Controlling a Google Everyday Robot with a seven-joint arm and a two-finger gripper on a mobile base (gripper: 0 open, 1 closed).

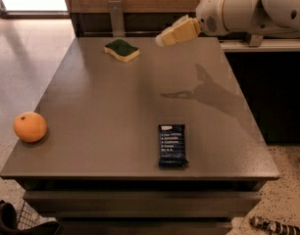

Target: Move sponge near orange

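The sponge point(121, 50), dark green on top with pale yellow foam below, lies at the far left-middle of the grey table point(115, 106). The orange point(30, 127) sits near the table's front left edge. My gripper point(161, 40), a beige wedge on the white arm point(248, 9), hangs above the table's far side. It is just to the right of the sponge and apart from it. Its shadow falls on the right half of the table.
A dark blue wrapped snack bar point(172, 144) lies near the table's front edge, right of centre. A dark counter point(267, 45) adjoins the table's right side. A grey post point(116, 17) stands behind the sponge.
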